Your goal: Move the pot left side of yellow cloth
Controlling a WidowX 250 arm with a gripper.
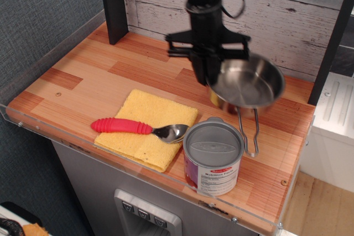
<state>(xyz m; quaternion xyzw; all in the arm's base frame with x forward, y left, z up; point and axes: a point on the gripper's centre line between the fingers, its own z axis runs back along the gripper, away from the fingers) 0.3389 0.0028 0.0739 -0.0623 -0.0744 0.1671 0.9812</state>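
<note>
The pot (249,84) is a shiny steel pan with a thin wire handle hanging toward the front. It hangs tilted in the air above the right half of the table. My gripper (213,75) is shut on the pot's left rim. The yellow cloth (148,126) lies flat near the table's front, to the lower left of the pot. A spoon with a red handle (123,126) rests across the cloth.
A labelled tin can with a grey lid (213,156) stands at the front, just right of the cloth and below the pot. A dark post (113,4) rises at the back left. A clear plastic rim (50,53) borders the table (83,75).
</note>
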